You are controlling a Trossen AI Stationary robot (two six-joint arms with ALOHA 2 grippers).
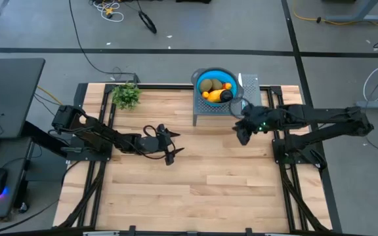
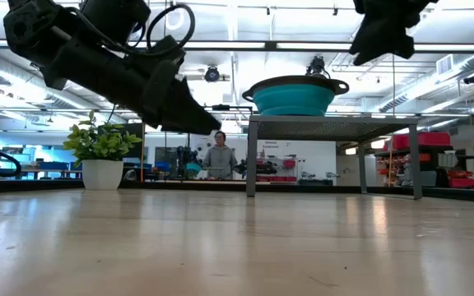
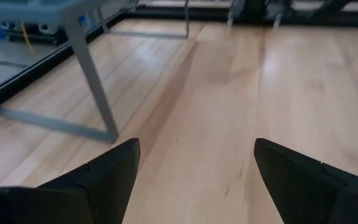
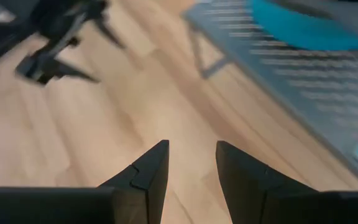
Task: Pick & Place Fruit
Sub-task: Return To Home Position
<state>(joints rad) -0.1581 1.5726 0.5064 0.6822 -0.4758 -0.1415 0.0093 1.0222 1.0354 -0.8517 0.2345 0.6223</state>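
ok so the fruit (image 1: 216,89) is all sitting in the blue bowl (image 1: 197,75), which is sitting on the grey shelf (image 1: 202,113) at the far edge of the table (image 1: 202,183), about mid-width. From the high cam I'm seeing two olive-brown ovals, some yellow-orange pieces and one dark round piece piled together in there. From the low cam the bowl's wall is hiding the fruit completely. A pale slim utensil (image 1: 247,83) is lying on the shelf just right of the bowl, can't tell more than that tbh.

Left gripper (image 1: 178,144) is hanging over the bare table, left of center and well apart from the shelf. Its fingers (image 3: 114,171) are standing wide apart w/ nothing between them, just wood showing in the gap on the wrist cam.

Right gripper (image 1: 241,136) is hovering just in front of the shelf's right end, up high: in the low cam it's sitting above bowl level. Its fingers (image 4: 151,171) are showing only a narrow gap, not touching, and gripping nothing.

Other stuff: a green plant (image 1: 126,96) in a white pot is standing at the far left corner, and a person (image 2: 219,156) is standing way back in the room behind the table.
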